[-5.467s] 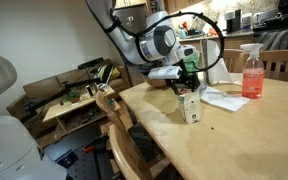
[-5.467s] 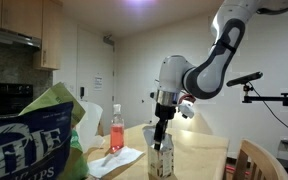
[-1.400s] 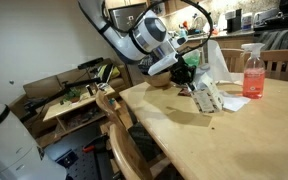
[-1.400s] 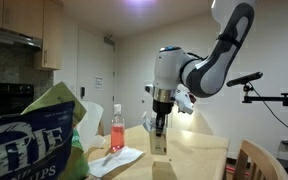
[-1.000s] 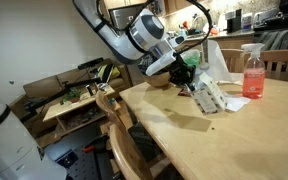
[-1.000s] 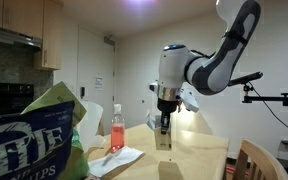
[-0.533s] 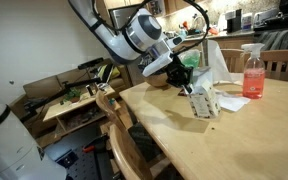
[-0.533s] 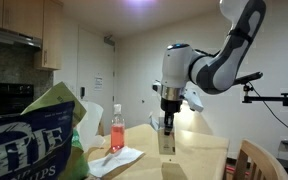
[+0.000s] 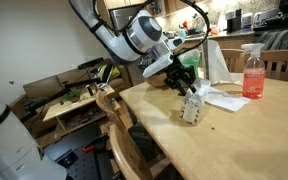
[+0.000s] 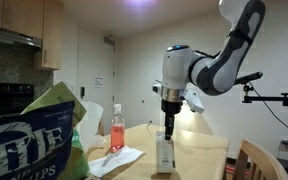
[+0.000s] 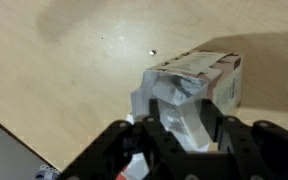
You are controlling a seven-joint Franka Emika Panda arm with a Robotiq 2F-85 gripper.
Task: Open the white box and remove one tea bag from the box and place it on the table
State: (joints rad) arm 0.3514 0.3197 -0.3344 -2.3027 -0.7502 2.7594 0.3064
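- White box (image 9: 192, 107) stood upright on the light-wood worktop (image 9: 239, 140), near its edge.
- My tool (image 9: 187, 86) hung right over the box top, jaws partly apart in the wrist view, releasing it.
- White paper sheets (image 9: 224, 99) lay just beside the box, with a pink spray bottle (image 9: 252, 72) beyond them.

In the wrist view the gripper (image 11: 187, 128) is running off the lower edge, its jaw gap blurring into the white box (image 11: 194, 80), whose print is smearing unreadably. In an exterior view a blurred chip bag (image 10: 29, 135) is hiding the table (image 10: 199, 158) nearside.
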